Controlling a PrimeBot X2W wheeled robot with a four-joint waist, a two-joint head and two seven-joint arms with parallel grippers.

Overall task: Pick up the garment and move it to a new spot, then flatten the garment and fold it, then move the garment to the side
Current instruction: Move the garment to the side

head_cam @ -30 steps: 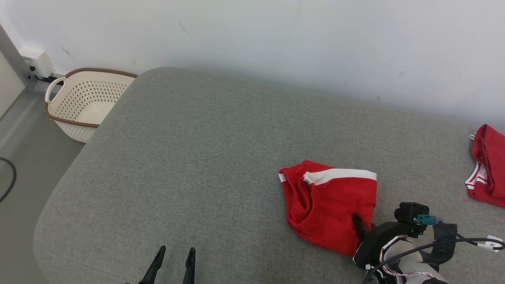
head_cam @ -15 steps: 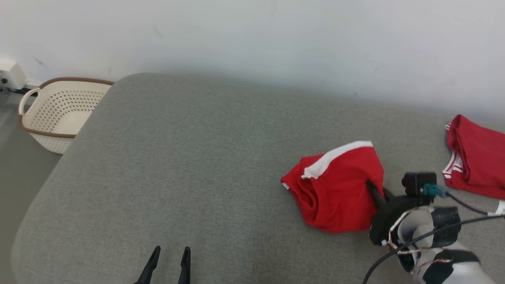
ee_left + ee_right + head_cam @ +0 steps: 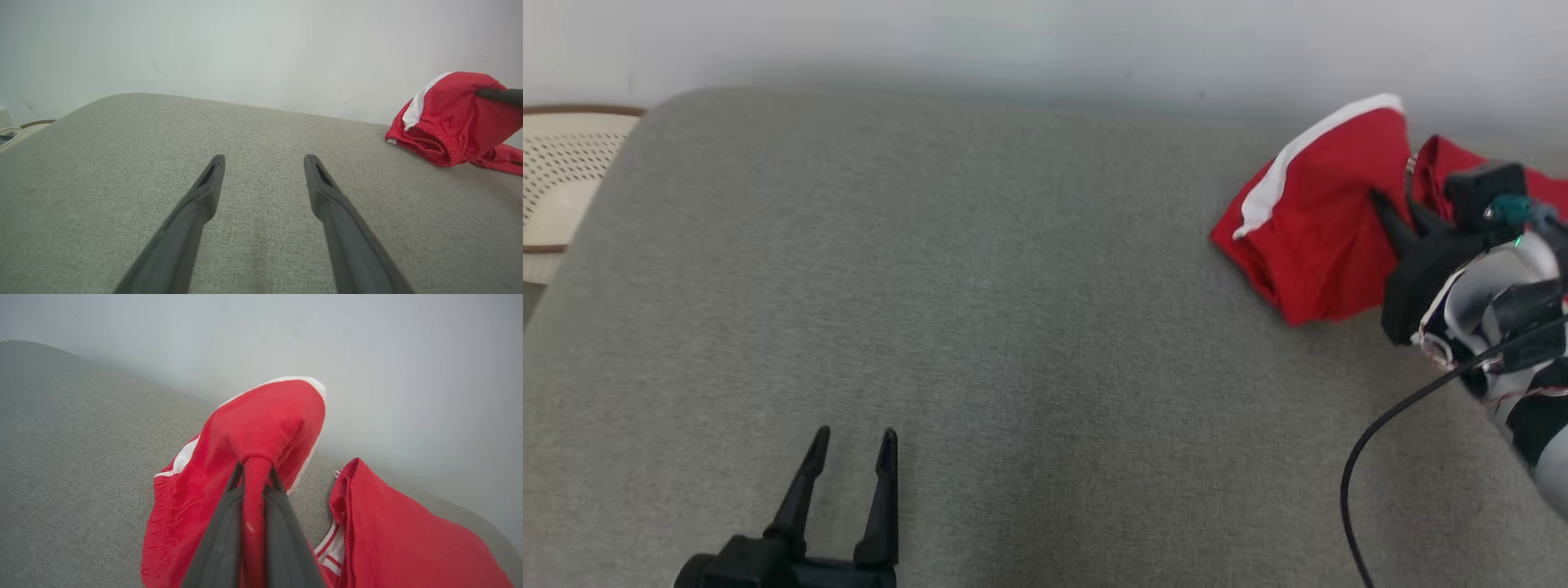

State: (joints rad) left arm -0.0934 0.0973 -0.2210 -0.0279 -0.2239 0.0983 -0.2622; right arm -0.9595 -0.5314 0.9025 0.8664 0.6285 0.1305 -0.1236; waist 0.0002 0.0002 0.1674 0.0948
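A: Item one?
B: Red fabric shorts with a white side stripe (image 3: pixel 1319 233), near the far right corner of the grey upholstered table (image 3: pixel 1013 286). A pinched fold was clamped in the right pincer (image 3: pixel 255 470), and the lower hem rested on the table.
A: Left pincer (image 3: pixel 854 437)?
B: Fingers apart, empty, by the near edge.
A: Adjacent?
B: Second red garment with white trim (image 3: pixel 388 539), just beside.

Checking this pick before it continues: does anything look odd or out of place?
Nothing damaged. The red shorts hang bunched from the right gripper, pinched by one fold, lower edge on the grey pad, close beside a second red garment.
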